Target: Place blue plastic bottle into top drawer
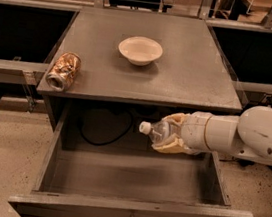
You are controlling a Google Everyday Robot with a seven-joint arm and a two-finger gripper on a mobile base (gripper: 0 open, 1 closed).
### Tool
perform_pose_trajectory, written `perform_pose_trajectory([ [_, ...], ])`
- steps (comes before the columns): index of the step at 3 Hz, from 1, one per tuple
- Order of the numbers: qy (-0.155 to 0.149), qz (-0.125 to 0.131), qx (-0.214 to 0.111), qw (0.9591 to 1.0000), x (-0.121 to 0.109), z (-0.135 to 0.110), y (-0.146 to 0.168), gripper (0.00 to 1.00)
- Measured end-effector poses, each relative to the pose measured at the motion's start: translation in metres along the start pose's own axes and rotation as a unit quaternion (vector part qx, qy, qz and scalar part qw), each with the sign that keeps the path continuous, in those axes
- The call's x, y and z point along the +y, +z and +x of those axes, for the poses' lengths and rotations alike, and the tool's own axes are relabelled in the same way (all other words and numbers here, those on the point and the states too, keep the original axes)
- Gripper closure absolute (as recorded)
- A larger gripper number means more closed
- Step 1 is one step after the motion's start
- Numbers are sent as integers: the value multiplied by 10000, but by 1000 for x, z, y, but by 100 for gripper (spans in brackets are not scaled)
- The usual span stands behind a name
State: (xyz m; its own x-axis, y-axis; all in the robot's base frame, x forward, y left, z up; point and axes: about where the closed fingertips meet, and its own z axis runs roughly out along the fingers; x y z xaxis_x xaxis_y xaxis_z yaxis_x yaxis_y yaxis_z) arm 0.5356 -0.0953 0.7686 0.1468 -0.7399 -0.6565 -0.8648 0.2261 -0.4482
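The gripper (168,134) hangs above the open top drawer (132,208), toward its right wall; its fingers are clamped on the blue plastic bottle (155,130), held sideways above the drawer floor; released this high, the bottle could bounce or roll.

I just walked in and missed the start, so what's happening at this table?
The robot's gripper holds the blue plastic bottle sideways, cap pointing left, above the open top drawer. The bottle is not yet set down inside. On the tabletop a dented can and a bowl sit apart from the gripper.
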Motion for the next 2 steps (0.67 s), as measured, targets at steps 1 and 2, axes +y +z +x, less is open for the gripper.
perform_pose_trajectory([
  [1,-405,59,-45,9992,1,-3,-5,100],
  [2,-408,60,-30,9991,2,-2,-4,100],
])
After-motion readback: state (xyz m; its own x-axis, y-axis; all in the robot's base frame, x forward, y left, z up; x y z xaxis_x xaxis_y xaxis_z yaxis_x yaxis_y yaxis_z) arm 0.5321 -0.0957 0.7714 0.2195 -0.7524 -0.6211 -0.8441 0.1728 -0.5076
